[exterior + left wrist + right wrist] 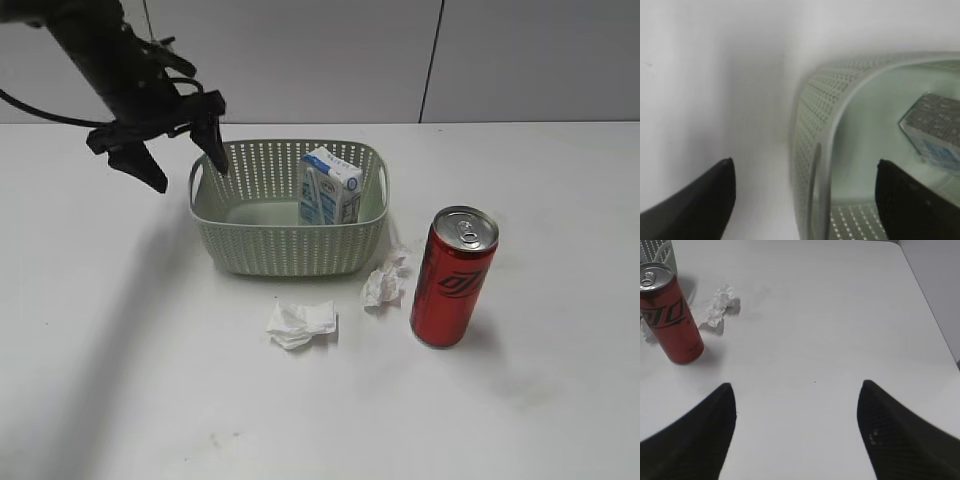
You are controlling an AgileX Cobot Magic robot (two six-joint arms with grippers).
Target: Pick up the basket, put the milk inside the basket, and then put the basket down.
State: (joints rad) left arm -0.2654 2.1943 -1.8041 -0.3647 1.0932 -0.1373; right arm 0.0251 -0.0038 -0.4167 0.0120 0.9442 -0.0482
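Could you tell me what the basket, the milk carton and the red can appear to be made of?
Basket: likely matte moulded plastic, given its uniform perforations. Milk: apparently printed paperboard, with a flat top. Red can: probably aluminium, glossy with a silvery pull-tab lid.

Milk (pixel 935 131): blurred, print unreadable, cut by right frame edge in left wrist view. Basket (pixel 657 252): only a corner shows in right wrist view. Right gripper: outside exterior view.

Left hand (pixel 805 200) open, straddling basket (pixel 812 125) wall; milk (pixel 935 132) inside.
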